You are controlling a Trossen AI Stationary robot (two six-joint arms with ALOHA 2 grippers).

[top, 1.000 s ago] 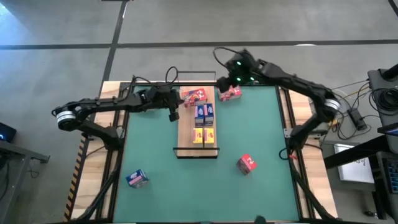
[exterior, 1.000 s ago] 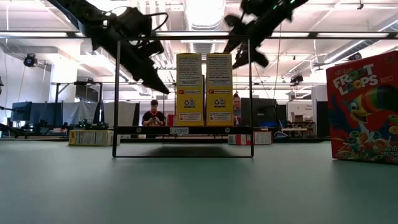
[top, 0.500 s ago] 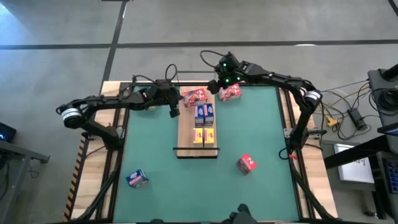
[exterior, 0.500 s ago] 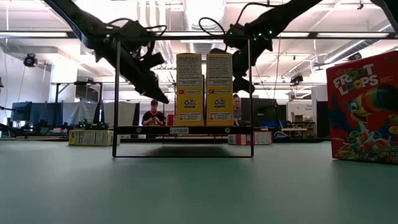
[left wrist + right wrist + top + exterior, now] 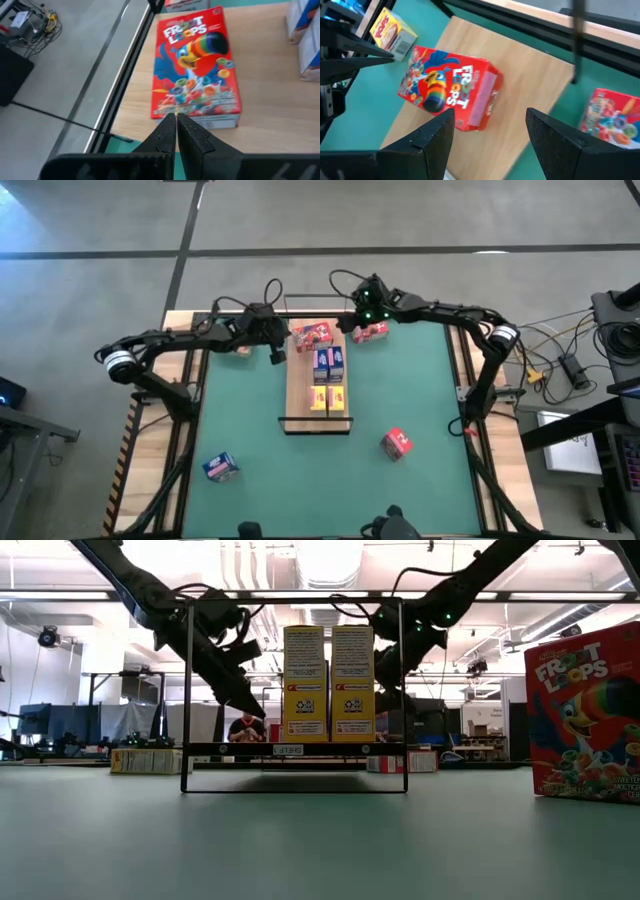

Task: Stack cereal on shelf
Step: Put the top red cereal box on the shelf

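The shelf (image 5: 298,385) is a light-wood board in a black wire frame on the green mat. A red cereal box (image 5: 313,334) lies flat on its far end. Blue boxes (image 5: 328,361) and yellow boxes (image 5: 328,397) stand behind it toward the near end. My left gripper (image 5: 176,117) is shut and hangs left of the shelf, pointing at the red box's (image 5: 196,65) left short end, apart from it. My right gripper (image 5: 490,120) is open above that box's (image 5: 450,95) right end and touches nothing.
Another red box (image 5: 370,332) lies on the mat right of the shelf's far end. A red box (image 5: 397,443) and a blue box (image 5: 220,468) stand on the near mat. A yellow box (image 5: 392,32) lies left of the shelf. The wire frame (image 5: 188,690) rises at the shelf's ends.
My right gripper has come down and toward the table's left, to the red box on the shelf's far end, staying open. My left gripper has sunk a little and gone slightly toward the far edge, staying shut. No box has moved.
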